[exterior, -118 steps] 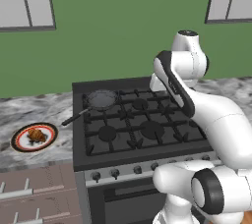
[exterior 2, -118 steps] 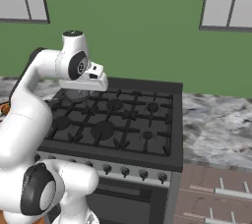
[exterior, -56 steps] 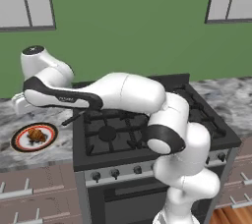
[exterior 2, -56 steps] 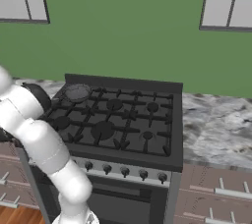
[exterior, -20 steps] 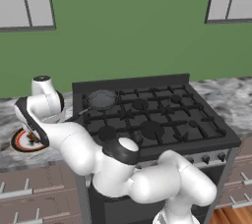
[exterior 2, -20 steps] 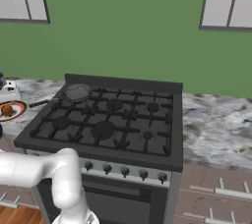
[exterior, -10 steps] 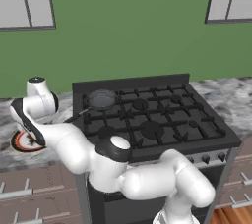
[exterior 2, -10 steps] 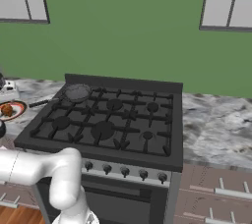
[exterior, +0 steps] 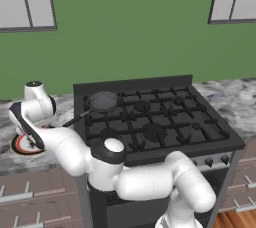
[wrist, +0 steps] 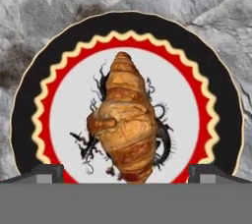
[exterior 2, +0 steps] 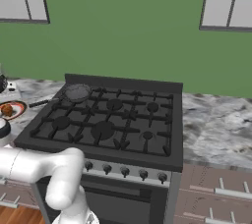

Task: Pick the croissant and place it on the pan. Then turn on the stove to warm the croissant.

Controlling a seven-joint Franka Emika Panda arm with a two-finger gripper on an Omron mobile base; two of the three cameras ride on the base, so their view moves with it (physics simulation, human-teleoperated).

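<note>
Croissant (wrist: 126, 120) lies centred on plate (wrist: 216, 100), over its dark pattern; plate on grey marble counter (wrist: 49, 7). Gripper (wrist: 126, 171) above croissant, jaws spread wide, tips flanking pastry's near end, not touching. Pan (exterior: 103, 100) empty on stove (exterior: 155, 122) rear-left burner.

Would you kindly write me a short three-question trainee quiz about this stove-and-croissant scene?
1. True or false: the croissant already lies in the pan.
2. What does the croissant rest on? A) the plate B) a stove grate C) bare counter
3. Fill in: in the hand view, the gripper has its fingertips standing ____ on either side of the croissant.

Key: 1. False, it lies on the plate. 2. A. 3. Apart; the gripper is open, and contact cannot be told.
</note>
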